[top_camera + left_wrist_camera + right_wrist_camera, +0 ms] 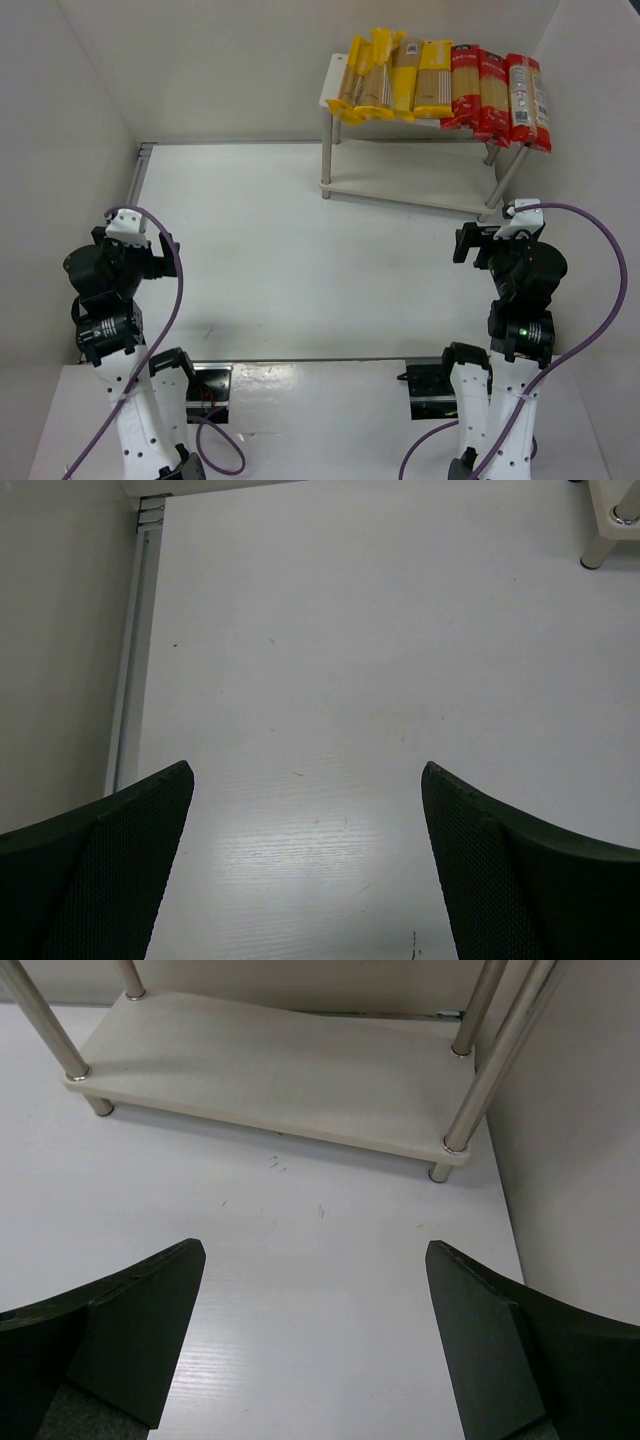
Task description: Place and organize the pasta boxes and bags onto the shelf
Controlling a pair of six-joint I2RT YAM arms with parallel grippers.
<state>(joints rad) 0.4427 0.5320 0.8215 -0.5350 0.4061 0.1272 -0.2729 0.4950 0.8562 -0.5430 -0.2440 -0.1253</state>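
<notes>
The white two-tier shelf (pixel 400 182) stands at the back right. Across its top board lie the pasta packets side by side: several yellow ones (pixel 400 75) on the left, four red ones (pixel 495 92) on the right, their near ends hanging over the front edge. The lower board (pixel 270 1075) is bare. My left gripper (pixel 160 258) hovers well above the table's left side, open with nothing between its fingers (pixel 130 850). In front of the shelf's right end my right gripper (pixel 466 243) is open too, fingers (pixel 140 1320) spread over bare table.
White walls close in the table at the left, back and right; the right wall (pixel 580 1130) runs close beside the shelf. A metal rail (pixel 135 650) lines the table's left edge. One shelf foot (pixel 597 552) shows in the left wrist view.
</notes>
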